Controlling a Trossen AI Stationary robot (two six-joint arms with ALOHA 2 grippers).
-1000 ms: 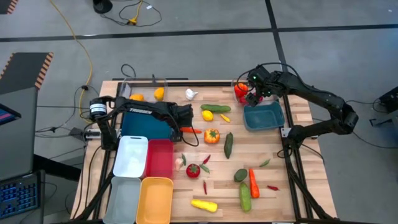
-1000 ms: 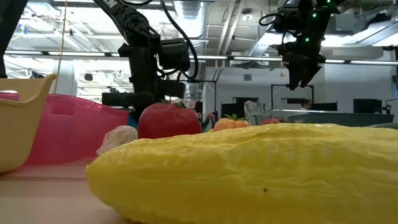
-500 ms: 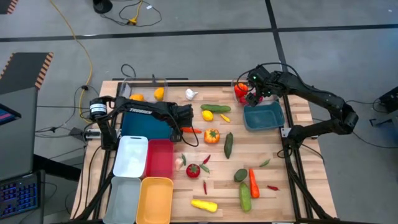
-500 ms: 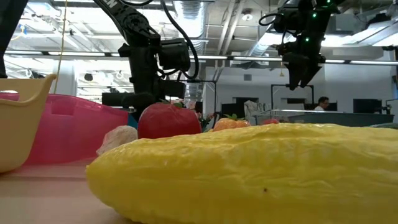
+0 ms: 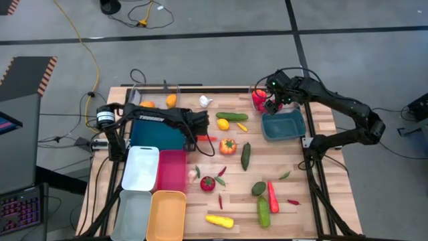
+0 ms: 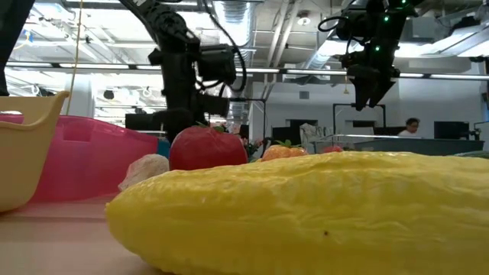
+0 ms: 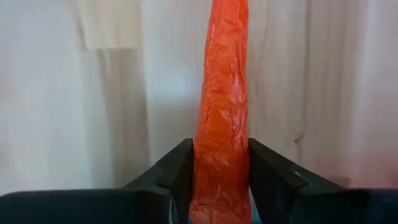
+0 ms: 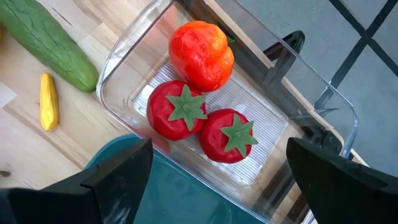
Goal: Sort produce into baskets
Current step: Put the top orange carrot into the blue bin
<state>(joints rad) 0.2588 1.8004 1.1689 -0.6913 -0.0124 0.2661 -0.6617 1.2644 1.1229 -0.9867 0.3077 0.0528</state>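
The left tool (image 7: 219, 180) grips a carrot (image 7: 222, 106) near the table's middle. The right tool (image 8: 217, 186), spread wide, hovers over the clear bin (image 8: 298, 118) of tomatoes (image 8: 176, 109).

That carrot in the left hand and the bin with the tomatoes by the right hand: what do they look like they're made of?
The carrot looks like moulded plastic or rubber: orange, wrinkled skin with a slight sheen, probably firm. The clear bin looks like hard transparent plastic: the wood shows through its glossy wall, and its floor is ribbed. The tomatoes in it look like smooth, glossy plastic with moulded green stems.
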